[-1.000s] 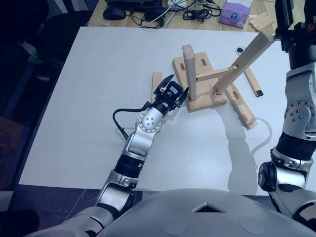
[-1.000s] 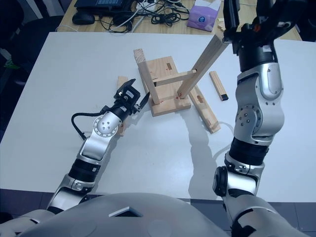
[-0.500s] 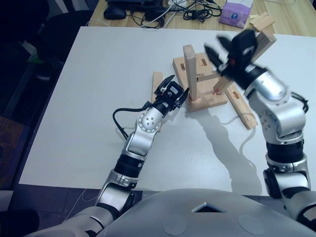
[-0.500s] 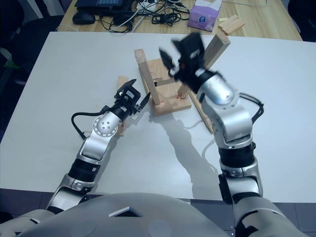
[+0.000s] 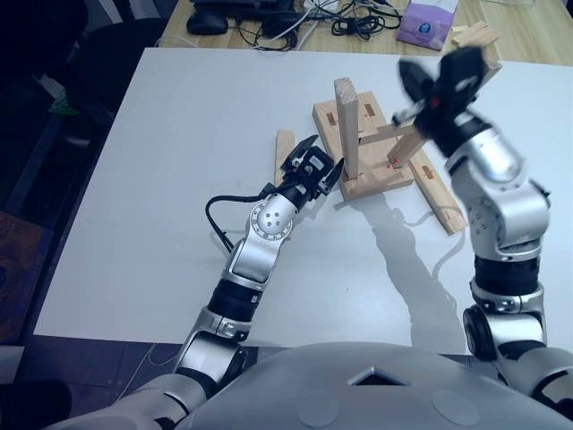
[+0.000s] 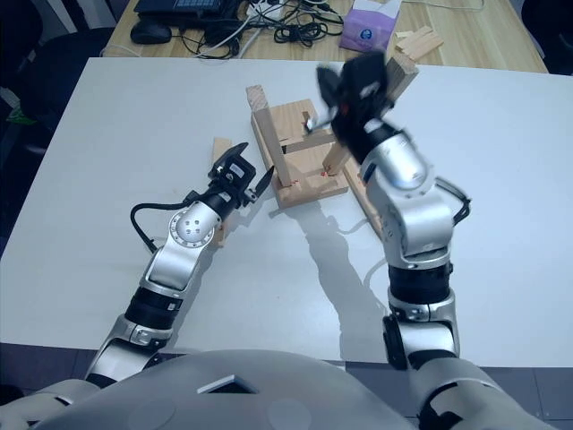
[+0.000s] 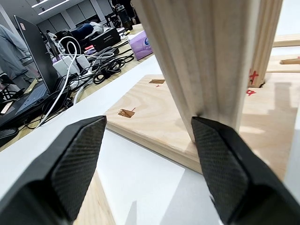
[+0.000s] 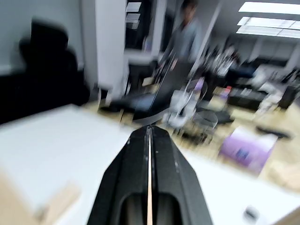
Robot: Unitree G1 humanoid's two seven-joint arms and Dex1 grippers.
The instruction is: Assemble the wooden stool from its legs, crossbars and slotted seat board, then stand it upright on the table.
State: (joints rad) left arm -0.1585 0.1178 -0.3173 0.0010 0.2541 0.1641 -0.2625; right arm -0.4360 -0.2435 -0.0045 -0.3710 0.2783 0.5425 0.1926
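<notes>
White table (image 5: 179, 134) unchanged; right pincer (image 8: 149, 131) has swung leftward, now clenched; left pincer (image 5: 319, 158) stays spread.

I see my white rectangular worktop (image 5: 179, 134) carrying a pale slotted plywood seat board (image 5: 369, 179), with a short wooden bar (image 5: 285, 143) and a long wooden leg (image 5: 440, 197) beside it.

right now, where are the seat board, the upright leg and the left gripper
seat board (image 5: 372, 183), left eye view, bare top face near its front edge
upright leg (image 5: 347, 130), left eye view, middle of its length
left gripper (image 5: 324, 152), left eye view, midway between its open fingertips
</notes>
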